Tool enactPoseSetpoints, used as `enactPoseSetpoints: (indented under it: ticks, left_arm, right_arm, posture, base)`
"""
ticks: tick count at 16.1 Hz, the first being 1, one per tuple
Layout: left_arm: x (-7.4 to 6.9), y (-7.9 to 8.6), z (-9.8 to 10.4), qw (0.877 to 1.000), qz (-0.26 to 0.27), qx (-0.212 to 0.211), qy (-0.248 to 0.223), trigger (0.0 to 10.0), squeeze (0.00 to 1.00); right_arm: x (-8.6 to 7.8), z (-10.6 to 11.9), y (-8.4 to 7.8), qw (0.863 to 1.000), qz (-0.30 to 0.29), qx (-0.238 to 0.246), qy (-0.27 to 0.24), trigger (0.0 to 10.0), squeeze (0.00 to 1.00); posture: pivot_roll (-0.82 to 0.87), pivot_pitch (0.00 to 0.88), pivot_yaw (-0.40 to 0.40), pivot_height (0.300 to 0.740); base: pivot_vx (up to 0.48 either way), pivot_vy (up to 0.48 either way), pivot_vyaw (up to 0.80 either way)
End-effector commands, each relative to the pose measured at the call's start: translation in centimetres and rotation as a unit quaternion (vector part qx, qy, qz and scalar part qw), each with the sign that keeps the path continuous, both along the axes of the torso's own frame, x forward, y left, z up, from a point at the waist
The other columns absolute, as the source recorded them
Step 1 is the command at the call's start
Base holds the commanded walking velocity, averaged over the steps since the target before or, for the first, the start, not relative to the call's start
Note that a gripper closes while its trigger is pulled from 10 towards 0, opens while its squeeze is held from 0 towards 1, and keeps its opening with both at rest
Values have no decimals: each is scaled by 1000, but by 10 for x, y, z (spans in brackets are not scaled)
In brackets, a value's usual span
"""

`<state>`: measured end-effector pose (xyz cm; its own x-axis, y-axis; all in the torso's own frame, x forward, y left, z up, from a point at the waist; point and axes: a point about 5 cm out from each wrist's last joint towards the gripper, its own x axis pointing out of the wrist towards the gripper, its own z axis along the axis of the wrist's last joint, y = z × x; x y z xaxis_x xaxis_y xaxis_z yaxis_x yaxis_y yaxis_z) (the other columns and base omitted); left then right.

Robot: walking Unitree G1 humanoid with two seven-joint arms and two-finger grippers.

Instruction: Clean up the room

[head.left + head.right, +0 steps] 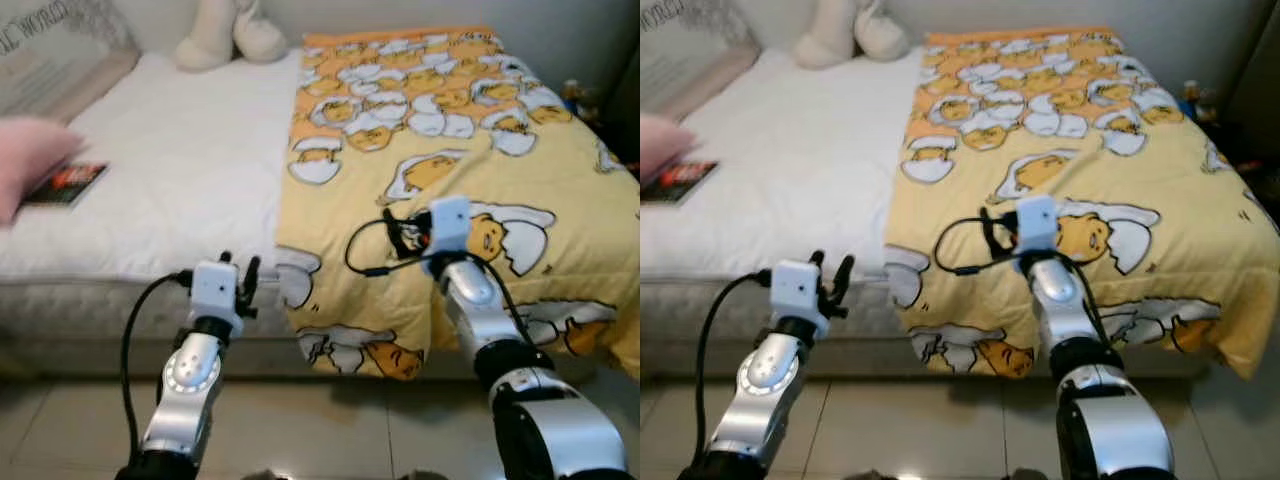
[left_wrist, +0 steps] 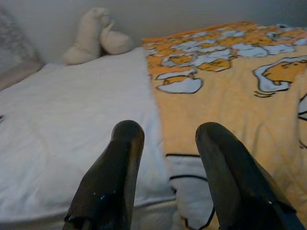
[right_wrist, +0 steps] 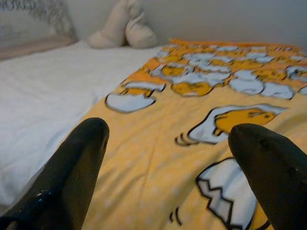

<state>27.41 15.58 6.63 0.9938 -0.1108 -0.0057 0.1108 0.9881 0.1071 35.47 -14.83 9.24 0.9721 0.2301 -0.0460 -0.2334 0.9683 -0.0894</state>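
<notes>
A yellow blanket [image 1: 430, 130] printed with egg cartoons covers the right half of the bed, and its front edge hangs over the mattress side. The white sheet [image 1: 180, 170] lies bare on the left half. My left gripper [image 1: 240, 265] is open at the bed's front edge, just left of the blanket's hanging corner, with nothing between its fingers [image 2: 127, 139]. My right gripper [image 3: 168, 129] stands wide open low over the front part of the blanket and holds nothing.
A dark book [image 1: 65, 185] lies on the sheet at the left, beside a pink pillow [image 1: 25, 160]. A cream plush toy [image 1: 225, 35] and a grey pillow [image 1: 55, 50] sit at the bed's head. Small items [image 1: 575, 100] stand beyond the bed's right side. Tiled floor [image 1: 330, 420] lies below.
</notes>
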Motion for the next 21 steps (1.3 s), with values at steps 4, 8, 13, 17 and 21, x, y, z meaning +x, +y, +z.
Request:
enactPoseSetpoints:
  ticks: [4, 8, 13, 17, 21]
  left_arm:
    - [-1, 5, 2, 999, 30, -12, 2, 10000, 0]
    - [-2, 20, -4, 994, 100, -30, 21, 10000, 0]
    - [-23, 54, -17, 982, 183, -8, 48, 10000, 0]
    - [-41, 54, -20, 981, 187, 3, 53, 10000, 0]
    - [-50, 56, -6, 987, 158, -9, 27, 10000, 0]
  right_arm:
    - [3, 4, 10, 1000, 19, 6, -6, 10000, 0]
    - [2, 3, 10, 1000, 20, 7, -5, 10000, 0]
    - [-22, -25, 1, 999, 22, 15, 23, 10000, 0]
    - [-73, -60, -13, 997, 54, -7, 54, 10000, 0]
    - [-107, -69, -31, 998, 29, -8, 63, 10000, 0]
  posture:
    - [-59, 0, 111, 740]
    - [-57, 0, 110, 740]
    - [-54, 0, 107, 740]
    - [-61, 0, 98, 740]
    - [-60, 0, 86, 740]
  base:
    - [0, -458, 591]
    - [0, -108, 581]
    - [0, 0, 560]
    - [0, 0, 561]
    - [0, 0, 562]
